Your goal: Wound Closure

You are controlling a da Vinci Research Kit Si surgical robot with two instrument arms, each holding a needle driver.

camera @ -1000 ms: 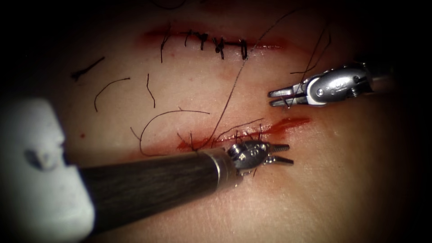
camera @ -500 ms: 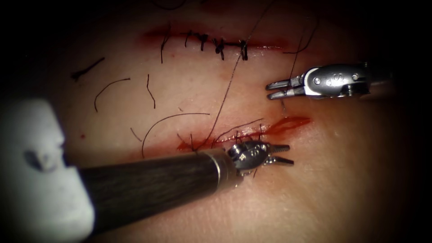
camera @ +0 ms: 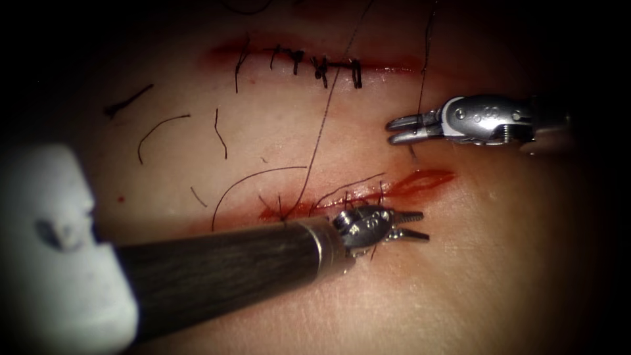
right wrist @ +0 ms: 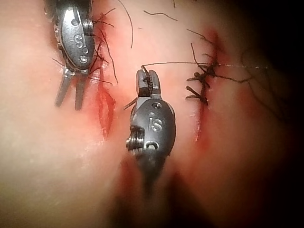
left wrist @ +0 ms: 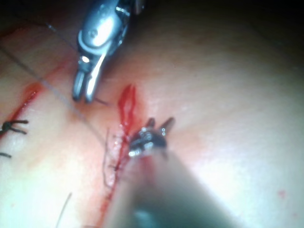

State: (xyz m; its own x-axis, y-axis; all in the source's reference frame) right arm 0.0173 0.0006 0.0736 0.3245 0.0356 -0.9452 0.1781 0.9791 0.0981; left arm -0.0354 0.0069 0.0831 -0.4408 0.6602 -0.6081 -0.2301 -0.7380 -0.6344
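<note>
Right pincer (camera: 402, 129) grips the needle on thin black thread (camera: 315, 151) – left pincer (camera: 413, 225) (slim, serrated) gapes empty.

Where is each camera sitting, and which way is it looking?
Endoscope view: above and in front, looking down at the pale pork tissue; the left arm's open silver tool and dark shaft, and the right arm's silver tool gripping the needle on thin black thread.
Left wrist view: rides the left arm, looking along its shaft at its tool.
Right wrist view: rides the right arm, looking at its tool.
All three share both tools and the red open cut.
</note>
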